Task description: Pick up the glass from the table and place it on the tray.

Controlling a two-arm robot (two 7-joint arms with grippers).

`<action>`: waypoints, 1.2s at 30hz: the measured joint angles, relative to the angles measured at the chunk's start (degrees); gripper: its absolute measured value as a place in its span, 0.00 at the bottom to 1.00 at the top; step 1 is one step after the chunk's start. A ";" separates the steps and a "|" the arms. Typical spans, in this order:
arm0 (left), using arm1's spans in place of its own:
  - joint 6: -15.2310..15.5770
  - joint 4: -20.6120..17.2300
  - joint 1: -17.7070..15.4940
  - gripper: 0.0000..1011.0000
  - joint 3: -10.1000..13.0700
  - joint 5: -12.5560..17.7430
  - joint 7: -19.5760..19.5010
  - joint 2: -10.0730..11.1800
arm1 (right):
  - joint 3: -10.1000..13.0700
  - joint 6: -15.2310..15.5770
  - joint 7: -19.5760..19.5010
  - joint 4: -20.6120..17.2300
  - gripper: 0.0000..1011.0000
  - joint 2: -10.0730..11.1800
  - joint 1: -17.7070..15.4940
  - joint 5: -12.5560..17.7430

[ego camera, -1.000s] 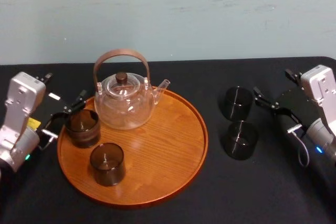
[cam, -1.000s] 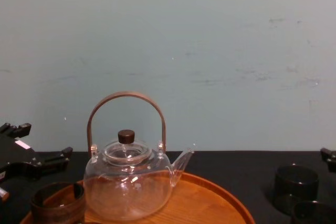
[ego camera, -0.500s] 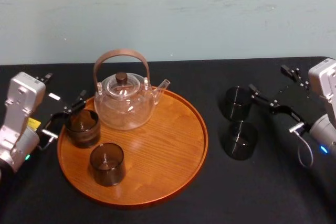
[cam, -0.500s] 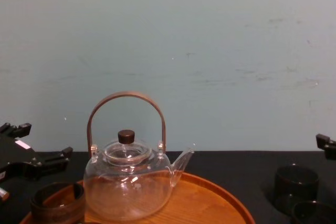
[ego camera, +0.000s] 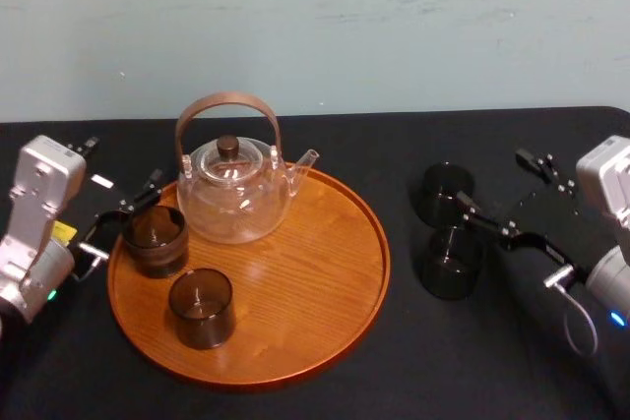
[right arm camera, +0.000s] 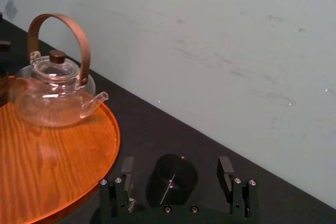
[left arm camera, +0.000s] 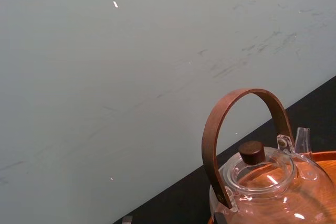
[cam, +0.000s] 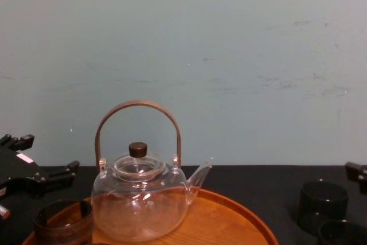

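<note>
Two dark glasses stand on the black table (ego camera: 394,381) right of the tray: a far glass (ego camera: 442,192) (cam: 323,205) and a near glass (ego camera: 448,263). My right gripper (ego camera: 497,186) is open beside them, one finger reaching between the two. In the right wrist view the far glass (right arm camera: 172,179) stands centred in the gap of that gripper (right arm camera: 176,167), touching neither finger. The round wooden tray (ego camera: 325,272) carries a glass teapot (ego camera: 233,189) and two more dark glasses (ego camera: 155,239) (ego camera: 201,307). My left gripper (ego camera: 120,166) rests open and empty at the tray's left rim.
The teapot's brown arched handle (cam: 137,107) rises well above the tray. The right half of the tray (right arm camera: 47,177) is bare wood. A pale wall runs behind the table's far edge. Bare black cloth lies between the tray and the right-hand glasses.
My right gripper has moved left toward the two glasses on the table, its fingers still open. The left arm, tray and glasses have not moved.
</note>
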 joint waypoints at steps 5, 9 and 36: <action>0.00 0.00 0.00 0.99 0.00 0.00 0.00 0.00 | 1.00 1.19 -0.19 -1.87 0.99 0.08 -2.61 -0.04; 0.00 0.00 0.00 0.99 0.00 0.00 0.00 0.00 | 1.35 1.36 0.15 -2.14 0.99 -0.60 -3.77 0.19; 0.00 0.00 0.00 0.99 0.00 0.00 0.00 0.00 | 4.03 1.86 3.62 1.59 0.99 -6.16 -7.35 1.87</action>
